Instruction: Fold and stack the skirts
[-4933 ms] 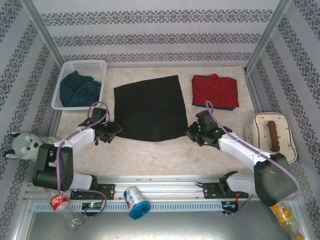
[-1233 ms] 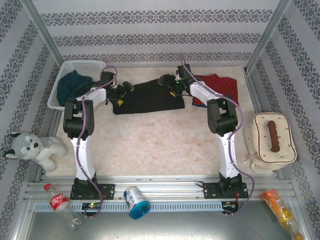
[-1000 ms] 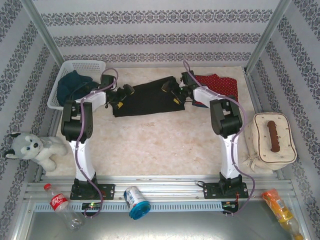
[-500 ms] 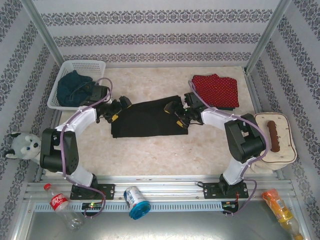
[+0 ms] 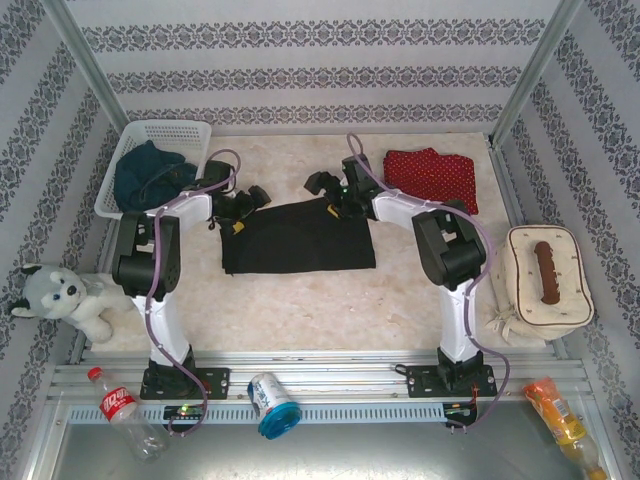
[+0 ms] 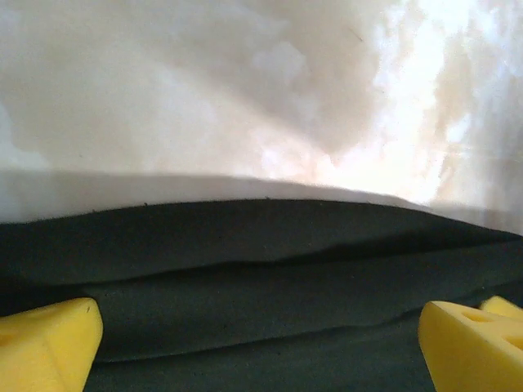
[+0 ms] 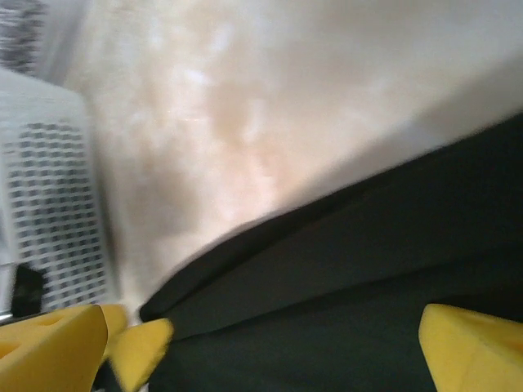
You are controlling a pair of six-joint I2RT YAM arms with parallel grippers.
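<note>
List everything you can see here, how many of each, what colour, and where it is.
black skirt: one, black, folded, mid-table
red skirt: one, red with white dots, far right
denim skirt: dark blue, heaped in the basket, count unclear
basket: one, white mesh, far left corner
plush dog: one, grey and white, left edge
bag: one, cream with a brown strap, right edge
bottle: one, clear with a red label, near left
can: one, blue and white, near rail
orange bottle: one, orange, near right corner
left gripper: one, yellow fingertips, open over the black skirt
right gripper: one, yellow fingertips, open over the black skirt
</note>
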